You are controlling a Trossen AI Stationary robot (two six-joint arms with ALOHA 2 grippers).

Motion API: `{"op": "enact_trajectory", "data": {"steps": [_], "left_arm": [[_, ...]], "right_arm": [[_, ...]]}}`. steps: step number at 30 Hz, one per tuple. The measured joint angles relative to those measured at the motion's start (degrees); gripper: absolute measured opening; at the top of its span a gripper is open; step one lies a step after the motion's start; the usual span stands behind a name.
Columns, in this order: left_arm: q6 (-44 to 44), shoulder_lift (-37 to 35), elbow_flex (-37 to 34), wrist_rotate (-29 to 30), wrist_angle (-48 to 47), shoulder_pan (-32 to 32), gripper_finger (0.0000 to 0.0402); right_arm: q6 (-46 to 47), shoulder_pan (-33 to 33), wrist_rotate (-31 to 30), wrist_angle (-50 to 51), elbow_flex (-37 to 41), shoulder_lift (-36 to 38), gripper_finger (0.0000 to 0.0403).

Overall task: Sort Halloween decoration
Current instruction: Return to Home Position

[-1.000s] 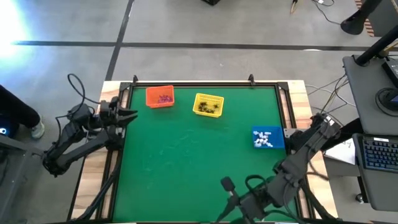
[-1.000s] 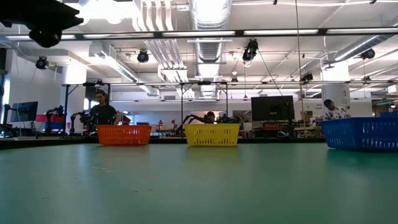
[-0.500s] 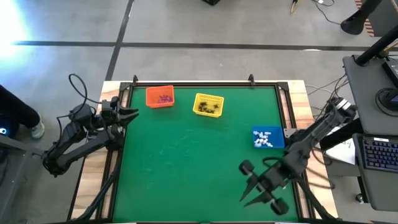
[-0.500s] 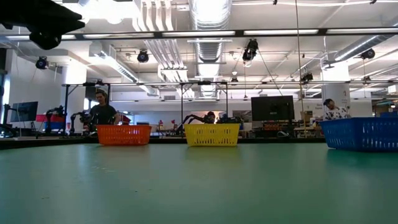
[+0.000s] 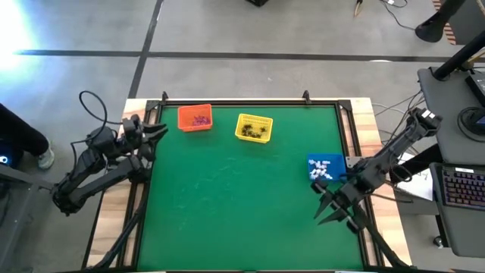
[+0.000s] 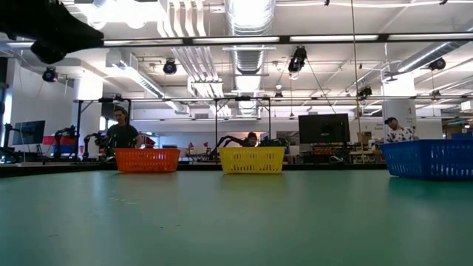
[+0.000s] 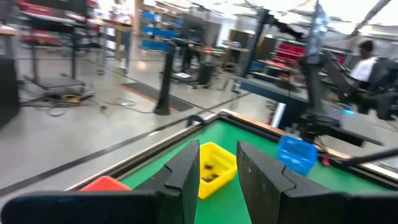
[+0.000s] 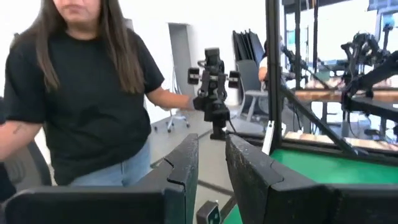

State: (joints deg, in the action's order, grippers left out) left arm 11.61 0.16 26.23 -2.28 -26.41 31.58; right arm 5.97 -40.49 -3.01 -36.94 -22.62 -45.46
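The Halloween decoration lies sorted in three baskets on the green table: purplish trinkets in the orange basket (image 5: 195,118), black ones in the yellow basket (image 5: 254,128), white ones in the blue basket (image 5: 326,168). My left gripper (image 5: 161,130) hovers at the table's left edge beside the orange basket, open and holding nothing; its wrist view looks over the yellow basket (image 7: 214,169) and the blue basket (image 7: 297,153). My right gripper (image 5: 320,206) hovers near the right edge, on the near side of the blue basket, open with nothing between its fingers (image 8: 186,158).
The middle and near part of the green mat (image 5: 235,201) lies bare. A person in a black shirt (image 8: 87,93) stands beyond the table in the right wrist view. A desk with a keyboard (image 5: 458,188) stands to the right of the table.
My right gripper has swung from over the near edge toward the table's right edge and a little toward the blue basket, sinking as it went. My left gripper has stayed in place and turned slightly toward the far edge.
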Motion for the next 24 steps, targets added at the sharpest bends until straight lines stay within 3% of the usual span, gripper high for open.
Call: {"op": "enact_trajectory", "data": {"steps": [5, 13, 24], "left_arm": [[-0.6, 0.0, -0.2, 3.1, 0.5, 0.0, 0.0088], [-2.1, 0.0, -2.7, 3.3, 3.7, 0.0, 0.0088], [0.1, 0.1, -7.8, 3.5, 8.5, 0.0, 0.0088]], "right_arm": [[0.0, 0.0, 0.5, -2.7, 8.0, 9.0, 0.0079], [-0.5, 0.0, 0.5, -2.3, 16.8, 20.5, 0.0072], [0.0, 0.0, 0.5, 0.1, 21.2, 26.5, 0.0077]]}}
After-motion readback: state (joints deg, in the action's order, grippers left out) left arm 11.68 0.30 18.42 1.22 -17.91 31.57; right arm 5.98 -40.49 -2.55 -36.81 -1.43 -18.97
